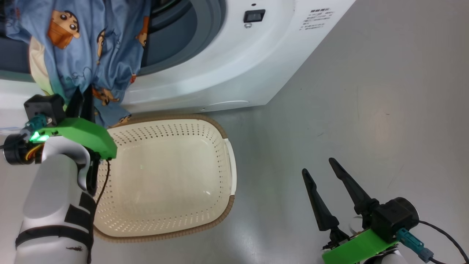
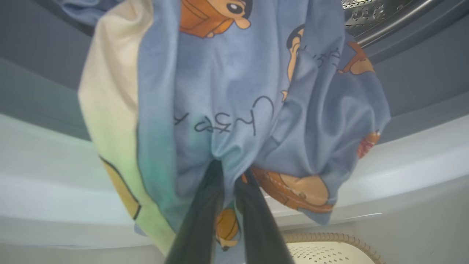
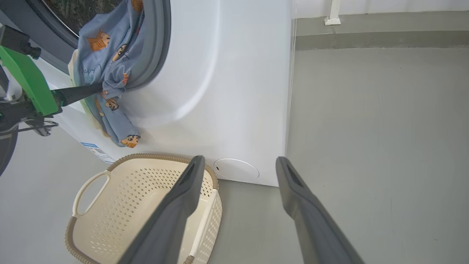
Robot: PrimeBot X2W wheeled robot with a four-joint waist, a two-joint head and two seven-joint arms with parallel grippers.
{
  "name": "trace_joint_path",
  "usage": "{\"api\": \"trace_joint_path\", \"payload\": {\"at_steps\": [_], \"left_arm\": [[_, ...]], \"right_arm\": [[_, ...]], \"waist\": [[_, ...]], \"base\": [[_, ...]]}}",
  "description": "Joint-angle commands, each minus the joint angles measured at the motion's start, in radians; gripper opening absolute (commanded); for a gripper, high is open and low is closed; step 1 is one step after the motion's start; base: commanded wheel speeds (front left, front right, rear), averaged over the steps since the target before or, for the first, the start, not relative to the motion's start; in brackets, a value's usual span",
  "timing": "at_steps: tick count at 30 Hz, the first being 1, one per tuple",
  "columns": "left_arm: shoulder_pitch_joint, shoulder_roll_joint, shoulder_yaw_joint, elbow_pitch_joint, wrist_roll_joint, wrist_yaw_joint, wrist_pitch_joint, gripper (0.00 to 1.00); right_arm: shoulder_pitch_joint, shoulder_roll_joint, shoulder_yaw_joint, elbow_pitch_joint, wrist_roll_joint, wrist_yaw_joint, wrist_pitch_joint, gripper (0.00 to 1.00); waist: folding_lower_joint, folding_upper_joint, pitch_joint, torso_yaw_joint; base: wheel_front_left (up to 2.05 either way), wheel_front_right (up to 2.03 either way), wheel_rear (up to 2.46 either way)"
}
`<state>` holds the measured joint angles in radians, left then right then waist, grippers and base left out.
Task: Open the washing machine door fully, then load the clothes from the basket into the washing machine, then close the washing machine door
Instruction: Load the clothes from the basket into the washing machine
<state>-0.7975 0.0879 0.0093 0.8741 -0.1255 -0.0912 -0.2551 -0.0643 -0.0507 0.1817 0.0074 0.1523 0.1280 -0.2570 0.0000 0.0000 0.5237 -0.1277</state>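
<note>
The loading step is in hand. The left claw [image 1: 83, 92] is clenched on the clothes [image 1: 102, 47]: in the left wrist view its two dark fingers [image 2: 205, 205] pinch a gathered fold of the blue printed fabric, which bunches right at their tips.

Ahead of and above this claw the bundle spreads over the grey gasket [image 1: 176, 40] at the lower lip of the washing machine [image 1: 227, 66]. A tail of cloth hangs below the claw, down the white front panel. Further ahead, past the cloth, a slice of the perforated drum [image 2: 373, 11] shows. The garments are therefore at the open mouth and not yet properly inside.

The basket [image 1: 165, 135] sits on the floor [image 1: 366, 91] beneath and behind the left claw, close against the machine's base. It looks empty, so I judge this to be the last of the load.

The right claw [image 1: 318, 165] is released, its fingers spread apart and grasping nothing. It hangs over bare floor, with the basket to its left and the machine's front ahead of it.

The next move calls for driving the left claw forward and slightly up, over the gasket and into the drum. It should go deep enough that the hanging tail follows before the fingers let go. The likely trouble is that tail snagging on the gasket, or lying across the lip where the door would trap it. Closing the door comes only after that.
</note>
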Motion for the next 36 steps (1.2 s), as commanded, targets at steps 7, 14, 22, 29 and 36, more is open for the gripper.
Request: {"api": "trace_joint_path", "payload": {"at_steps": [7, 14, 22, 29, 36], "left_arm": [[-0.046, 0.018, 0.03, -0.04, 0.009, 0.0, -0.007, 0.0], [-0.043, -0.016, 0.025, -0.089, -0.035, -0.025, -0.007, 0.0], [-0.08, -0.033, -0.029, -0.121, -0.117, -0.039, -0.007, 0.0], [-0.192, 0.005, -0.008, -0.035, -0.129, -0.039, -0.007, 0.0], [-0.279, 0.047, 0.018, 0.057, -0.117, -0.025, -0.007, 0.0]], "right_arm": [[-0.005, 0.0, 0.017, -0.021, -0.008, 0.003, -0.005, 1.0], [-0.003, 0.0, 0.033, -0.006, 0.001, 0.003, -0.005, 1.0], [0.01, 0.0, 0.05, 0.009, 0.003, 0.003, -0.005, 1.0], [0.022, 0.0, 0.059, 0.006, 0.011, 0.003, -0.005, 1.0], [0.058, 0.0, 0.058, 0.002, 0.02, 0.003, -0.005, 1.0]], "waist": [[0.0, 0.0, -0.005, 0.004], [0.0, 0.0, -0.025, 0.007], [0.0, 0.0, -0.045, 0.002], [0.0, 0.0, -0.039, -0.025], [0.0, 0.0, -0.047, -0.056]], "base": [[0.0, 0.0, 0.0], [0.0, 0.0, 0.0], [0.0, 0.0, 0.0], [0.0, 0.0, 0.0], [0.0, 0.0, 0.0]]}}
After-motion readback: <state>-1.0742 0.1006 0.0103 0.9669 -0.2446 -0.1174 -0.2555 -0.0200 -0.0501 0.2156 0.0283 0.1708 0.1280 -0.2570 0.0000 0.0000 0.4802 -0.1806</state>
